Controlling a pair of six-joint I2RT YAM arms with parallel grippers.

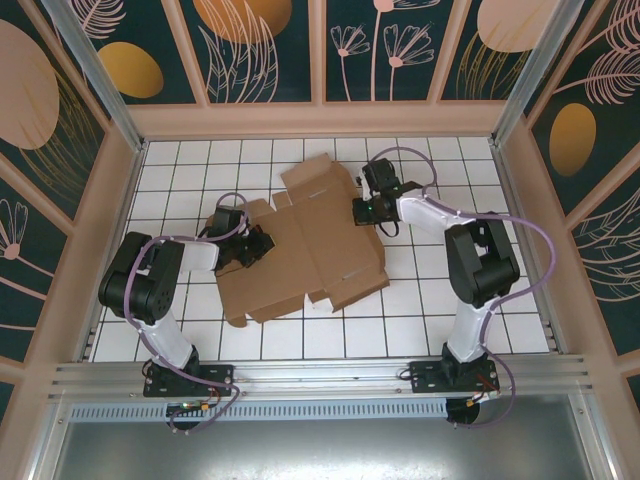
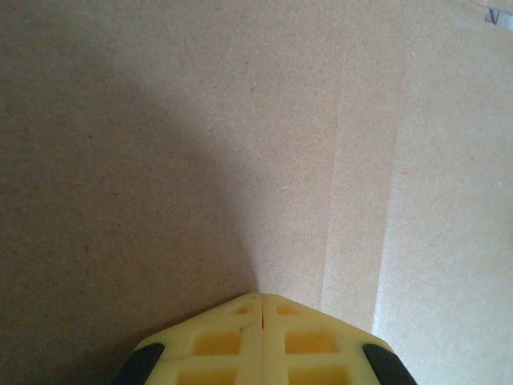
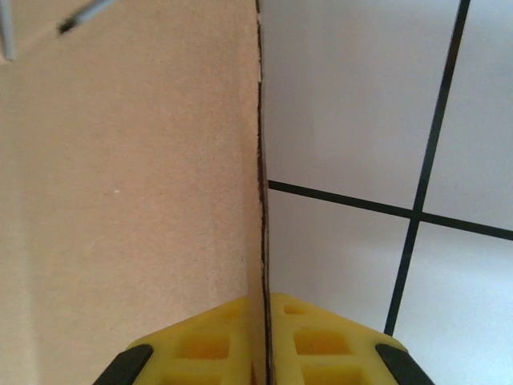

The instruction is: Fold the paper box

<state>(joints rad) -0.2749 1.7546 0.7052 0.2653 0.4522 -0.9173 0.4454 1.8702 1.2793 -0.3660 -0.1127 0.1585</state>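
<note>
Both wrist views cut off the yellow fingers (image 2: 216, 341) at the lower edge. The left gripper (image 2: 262, 303), pressed together, points at the plain brown flat die-cut cardboard paper box (image 1: 300, 250) lying mid-way across the white tiled tabletop (image 1: 400, 335); contact is unclear. The right gripper (image 3: 266, 301) straddles its right edge. Dark leaf-patterned wall panels (image 1: 265, 60) surround the tabletop.

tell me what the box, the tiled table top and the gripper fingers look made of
Paper box: brown cardboard, matte and lightly speckled, with pressed creases; the right wrist view shows a thin raw edge.
Table top: smooth white surface with dark grid lines, slightly glossy; tile or printed laminate, hard to say.
Fingers: yellow, probably moulded plastic, with recessed pockets and black corners.
</note>
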